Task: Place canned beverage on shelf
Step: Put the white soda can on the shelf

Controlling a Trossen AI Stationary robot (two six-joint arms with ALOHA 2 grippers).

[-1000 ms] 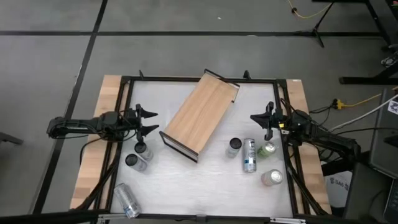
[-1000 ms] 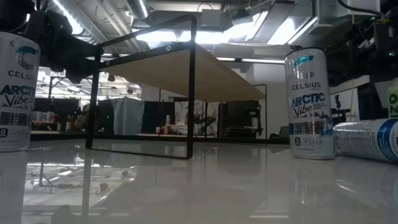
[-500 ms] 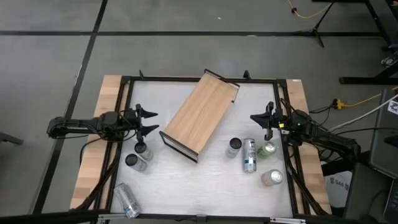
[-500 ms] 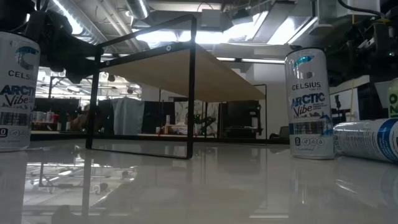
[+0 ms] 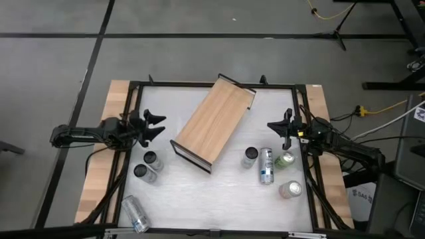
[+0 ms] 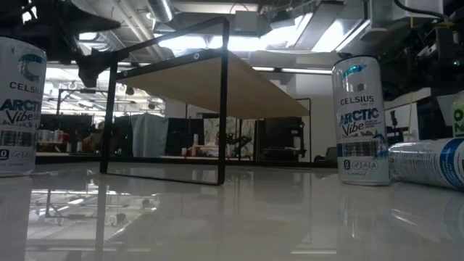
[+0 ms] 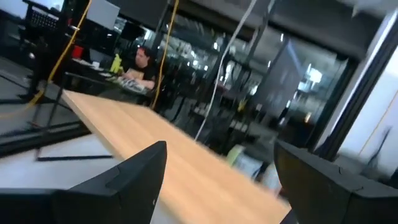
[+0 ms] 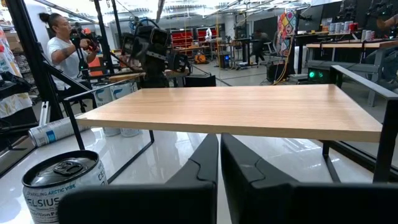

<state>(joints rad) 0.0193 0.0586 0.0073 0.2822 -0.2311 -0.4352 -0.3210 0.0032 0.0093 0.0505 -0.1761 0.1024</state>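
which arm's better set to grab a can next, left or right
Left, probably. The left gripper is open and empty, with two upright cans just beside it. The right gripper is shut and would have to open first, though cans stand near it too. The shelf lies between both.

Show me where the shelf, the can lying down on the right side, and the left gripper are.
shelf [image 5: 214, 123]: high view, middle of the board.
lying can [image 5: 266, 165]: high view, its side.
left gripper [image 5: 158, 124]: high view, between its open fingertips.

One camera looks straight down on my whole surface [image 5: 219, 192]; another sits level with it. My wrist cameras face forward, close over my fingers. All four share the shelf [image 5: 214, 121].
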